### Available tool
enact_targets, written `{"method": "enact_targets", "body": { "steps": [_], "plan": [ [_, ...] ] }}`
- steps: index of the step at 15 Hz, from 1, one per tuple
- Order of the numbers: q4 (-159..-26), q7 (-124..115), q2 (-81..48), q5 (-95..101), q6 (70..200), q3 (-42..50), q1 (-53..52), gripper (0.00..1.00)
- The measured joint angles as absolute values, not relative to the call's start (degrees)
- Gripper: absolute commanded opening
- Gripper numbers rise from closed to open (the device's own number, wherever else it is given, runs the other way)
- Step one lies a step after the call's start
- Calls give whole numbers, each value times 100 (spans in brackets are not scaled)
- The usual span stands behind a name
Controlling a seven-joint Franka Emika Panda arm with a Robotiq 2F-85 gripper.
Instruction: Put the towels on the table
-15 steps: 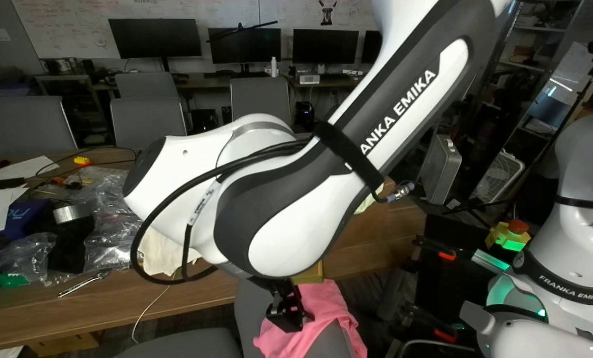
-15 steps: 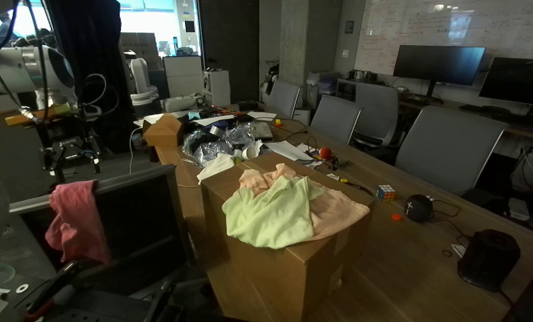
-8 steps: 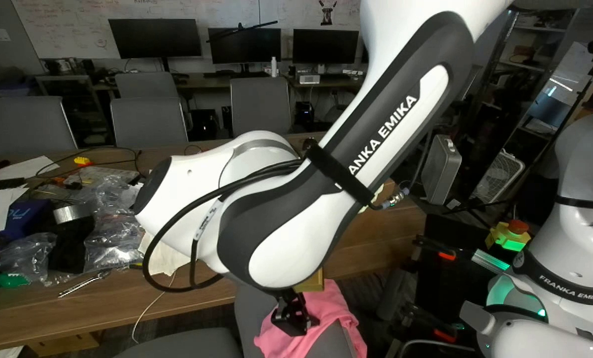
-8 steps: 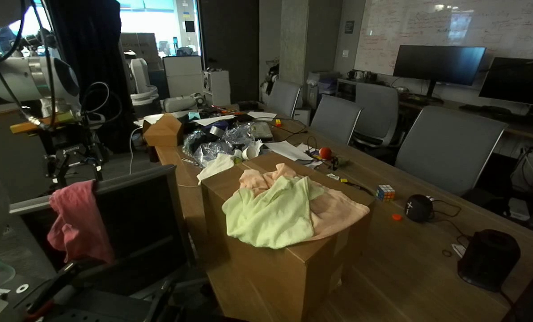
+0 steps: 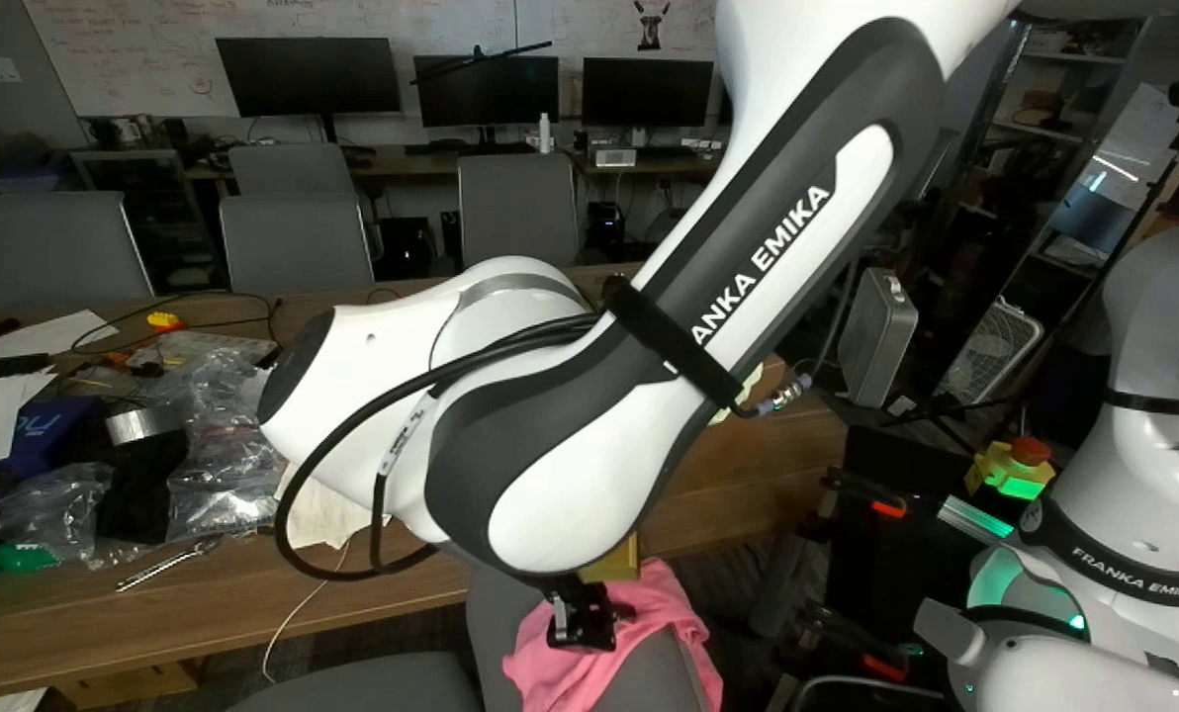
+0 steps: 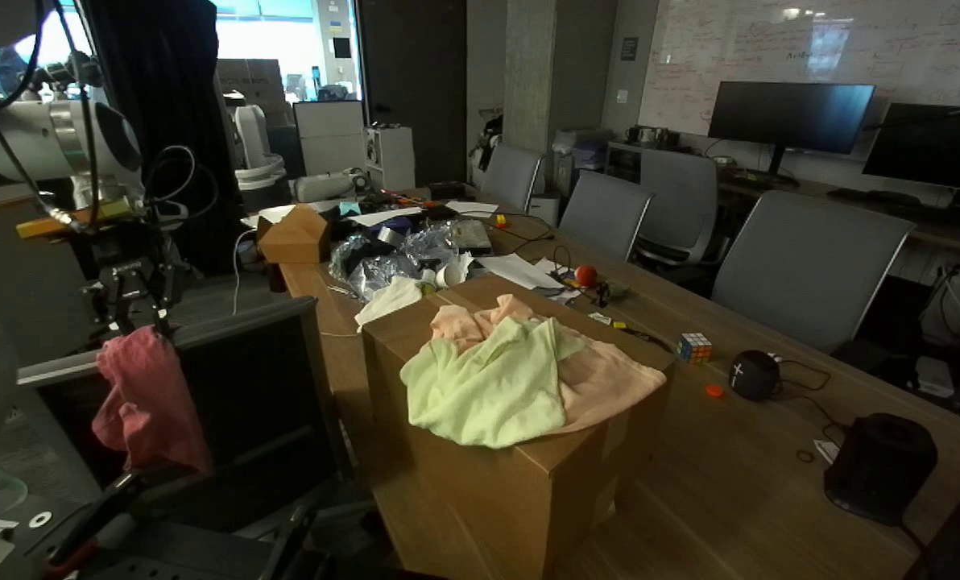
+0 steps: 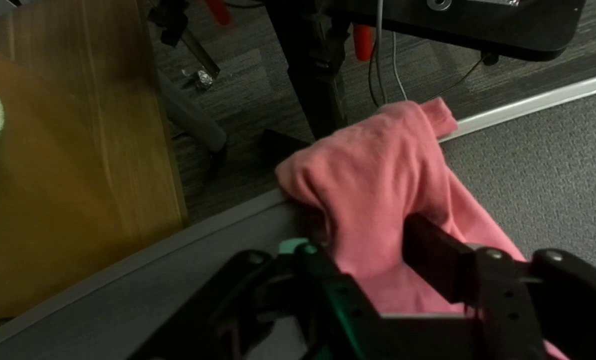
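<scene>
- Towels counted: 3 pcs, i.e. 1 pink towel (image 6: 148, 403), 1 green towel (image 6: 480, 391), 1 peach towel (image 6: 613, 379).
- Pink towel: draped over top edge of the back of 1 chair (image 6: 254, 387), which is stood beside the surface (image 6: 778, 483); seen in both exterior views & in the wrist view.
- 1 tool (image 7: 365, 245), held low at the chair top; its 2 fingers (image 7: 438, 265) are set part-way apart, w/ a bunched fold of pink towel btwn them. Whether it's firmly gripped can't be told.
- Green & peach towels: both laid atop 1 large cardboard box (image 6: 480, 499), itself set on the surface. Peach is partly covered by green; green is hung over the box's near edge in an exterior view.
- 1 arm (image 5: 570, 475), by which most of the box is hidden in an exterior view.
- 1 cream cloth (image 6: 391, 298), lying on the surface just beyond the box.
- Also on the surface: 1 Rubik's cube (image 6: 694, 347), 1 orange disc (image 6: 714, 391), 1 round blk speaker (image 6: 752, 375), 1 larger blk device (image 6: 880, 467), 1 red ball (image 6: 585, 276).
- Clear plastic (image 6: 379, 275) is heaped farther along; no. of pcs can't be told.
- Across the surface, 4 grey chairs (image 6: 802, 274) & 2 monitors (image 6: 790, 117) are seen in an exterior view.
</scene>
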State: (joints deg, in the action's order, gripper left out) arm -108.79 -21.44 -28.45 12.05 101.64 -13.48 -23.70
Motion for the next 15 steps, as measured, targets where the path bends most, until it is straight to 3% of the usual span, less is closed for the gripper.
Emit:
{"method": "enact_targets", "body": {
  "steps": [2, 15],
  "plan": [
    [-10855, -2206, -2841, 1234, 10151, -1313, -2384, 0],
    [-10457, -3613, -2114, 2185, 9832, -997, -2523, 4]
  ]
}}
